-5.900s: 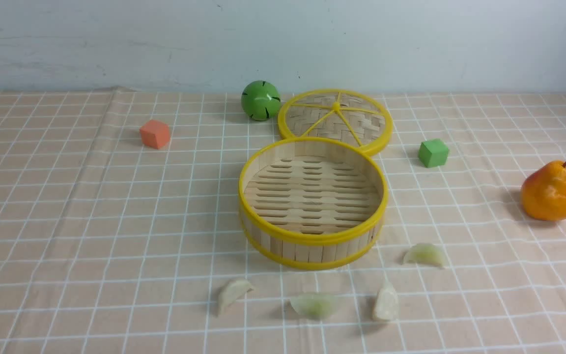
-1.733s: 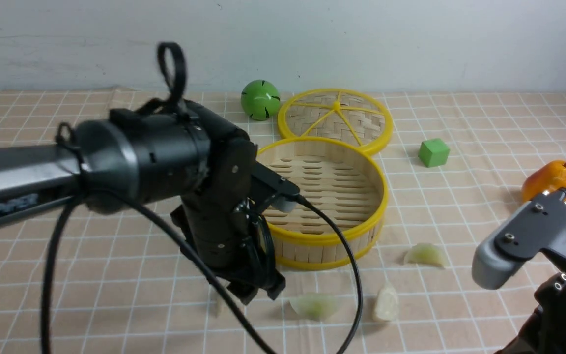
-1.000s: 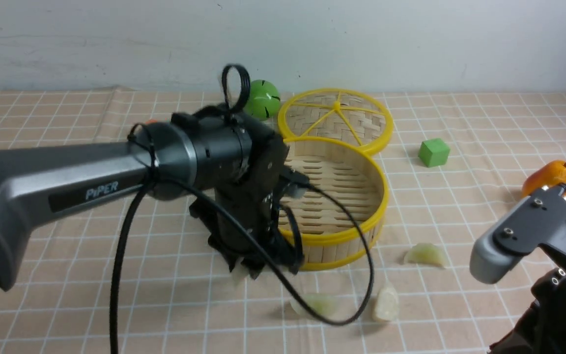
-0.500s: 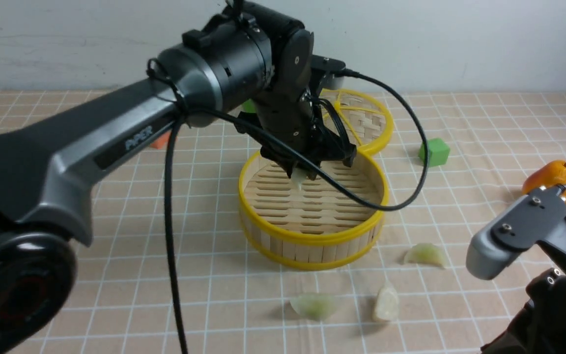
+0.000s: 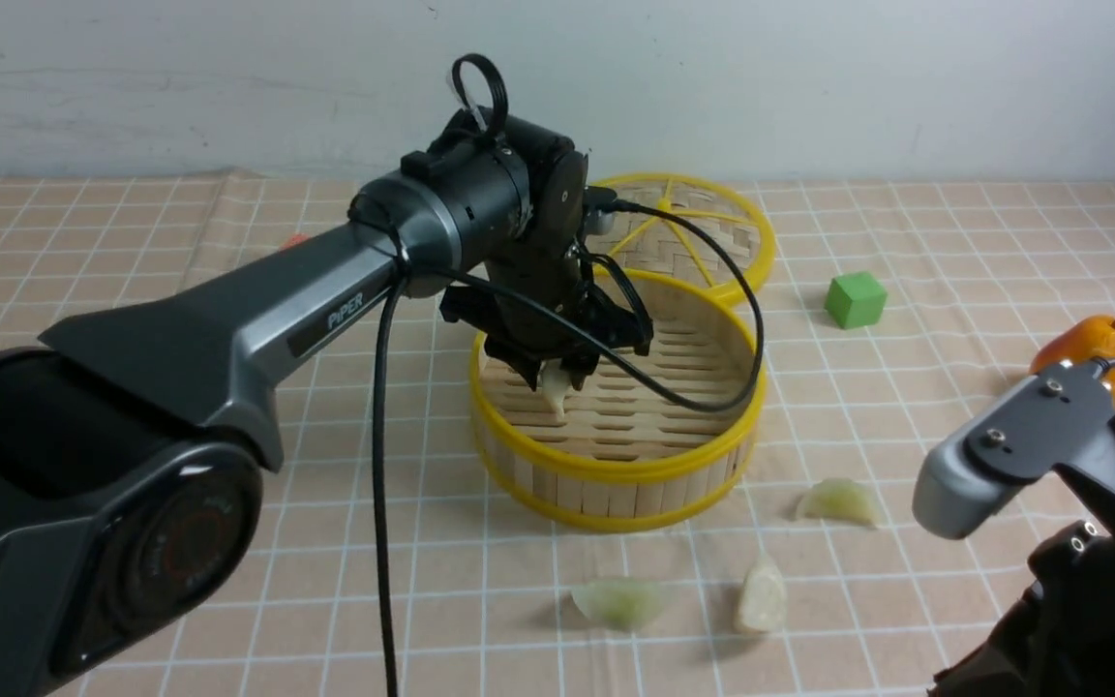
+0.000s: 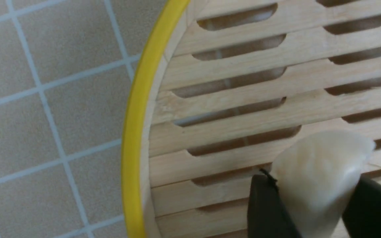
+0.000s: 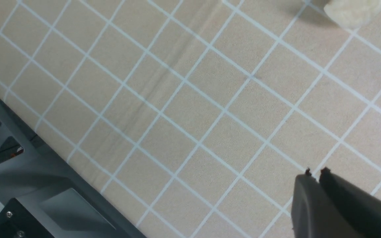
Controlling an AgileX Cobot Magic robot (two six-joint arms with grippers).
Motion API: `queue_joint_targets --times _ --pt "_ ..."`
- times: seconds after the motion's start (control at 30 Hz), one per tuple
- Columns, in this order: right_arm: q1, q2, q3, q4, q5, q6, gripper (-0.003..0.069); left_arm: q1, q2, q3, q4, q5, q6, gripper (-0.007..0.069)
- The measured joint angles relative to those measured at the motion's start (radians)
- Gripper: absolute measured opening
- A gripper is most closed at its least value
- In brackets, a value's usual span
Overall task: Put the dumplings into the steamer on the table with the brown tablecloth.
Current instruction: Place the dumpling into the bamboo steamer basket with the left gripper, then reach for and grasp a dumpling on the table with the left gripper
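Note:
The steamer (image 5: 616, 465) stands mid-table on the brown tablecloth (image 5: 228, 542). My left gripper (image 5: 555, 373) reaches down inside its left part, just within the yellow rim (image 6: 137, 115). It is partly open around a cream-white dumpling (image 6: 319, 158) that hangs between both fingers a little above the slatted floor. Three dumplings lie on the cloth in front of the steamer: a pale green one (image 5: 619, 600), a cream-white one (image 5: 761, 595) and another green one (image 5: 838, 503). My right gripper (image 7: 316, 172) is shut and empty, well above the cloth at the near right, with a cream-white dumpling (image 7: 354, 11) ahead of it.
The flat woven lid (image 5: 712, 232) lies behind the steamer. A green cube (image 5: 854, 300) and an orange pear (image 5: 1085, 348) sit to the right. An orange cube (image 5: 294, 240) peeks out behind my left arm. The robot's base (image 7: 28, 185) borders the table's near edge.
My left arm lifted the cream-white dumpling from the cloth in front of the steamer, carried it over the rim, and has now lowered it inside the left part. The right arm also moved and rose a little.

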Motion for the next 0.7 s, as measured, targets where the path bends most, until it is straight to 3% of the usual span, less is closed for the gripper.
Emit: queue_joint_targets --times 0.1,0.23,0.43,0.7 --pt "0.000 0.000 -0.001 0.000 0.003 0.000 0.0043 0.000 -0.017 0.000 0.000 0.043 0.022 0.0477" --pt "0.000 0.000 -0.051 -0.019 0.041 0.000 0.0050 -0.004 -0.087 0.000 -0.020 0.167 0.113 0.0541" --pt "0.001 -0.022 -0.147 -0.101 0.053 0.000 0.0057 -0.035 -0.228 0.029 -0.164 0.215 0.262 0.0533" --pt "0.001 -0.116 -0.170 -0.194 0.066 0.001 0.0067 -0.253 -0.447 0.274 -0.206 0.225 0.583 0.0491"
